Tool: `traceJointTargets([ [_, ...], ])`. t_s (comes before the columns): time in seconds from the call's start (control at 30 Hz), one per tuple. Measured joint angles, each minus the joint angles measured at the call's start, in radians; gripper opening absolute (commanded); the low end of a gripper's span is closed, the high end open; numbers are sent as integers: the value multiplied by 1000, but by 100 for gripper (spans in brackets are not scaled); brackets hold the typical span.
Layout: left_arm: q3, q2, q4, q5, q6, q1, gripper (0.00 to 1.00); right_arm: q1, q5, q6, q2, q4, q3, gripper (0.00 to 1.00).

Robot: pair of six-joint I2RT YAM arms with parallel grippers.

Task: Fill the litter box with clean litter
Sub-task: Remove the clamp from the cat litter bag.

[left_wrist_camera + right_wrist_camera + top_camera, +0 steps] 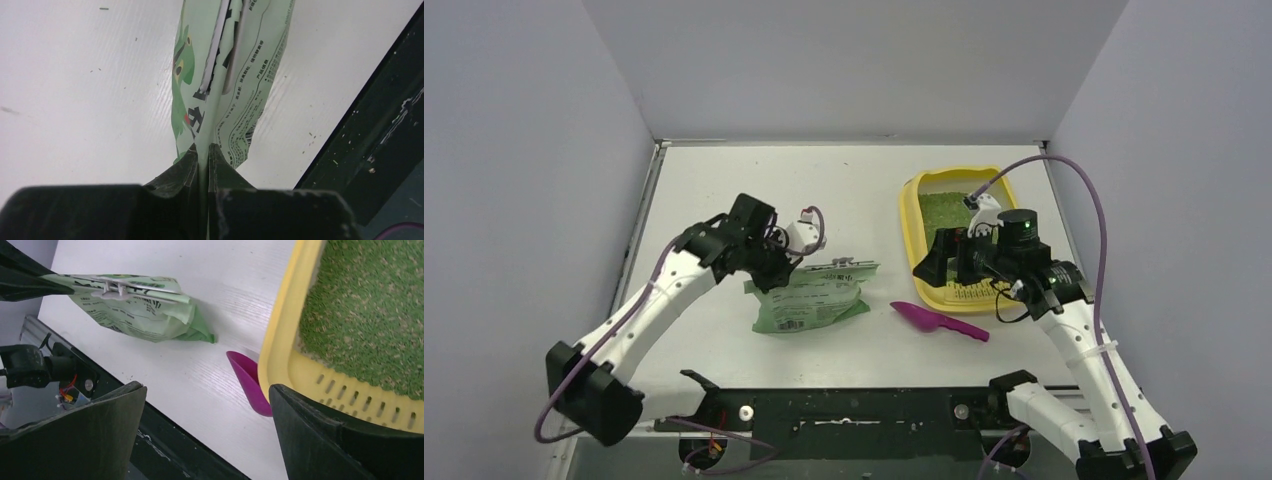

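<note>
We see even, diffuse light from above on the white table (724,190); the bag (809,300) casts only a soft, narrow shadow. The overhead view is sharp throughout. In the wrist views, the left gripper (202,148) and right gripper (207,388) appear dark and slightly blurred at close range.

The green bag (235,75) carries lines of small black Chinese print, only partly readable. Larger black characters (198,118) are cut off by a fold, and the digits on its barcode (248,135) are illegible.
</note>
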Motion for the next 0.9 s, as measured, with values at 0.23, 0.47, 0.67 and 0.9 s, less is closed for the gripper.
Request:
traceJointTargets([
  [0.23,-290,-377,195,-73,29,-113,0,204,111,9,-196,294,-151,100],
  [0.47,-423,-544,283,-158,63,-173,0,528,305,-134,-214,473,-221,100],
  [0.67,-431,-544,284,-184,84,-228,0,896,594,-396,-40,499,-216,100],
  [0.9,-418,-517,285,-200,91,-239,0,1142,861,-767,63,550,-223,100],
])
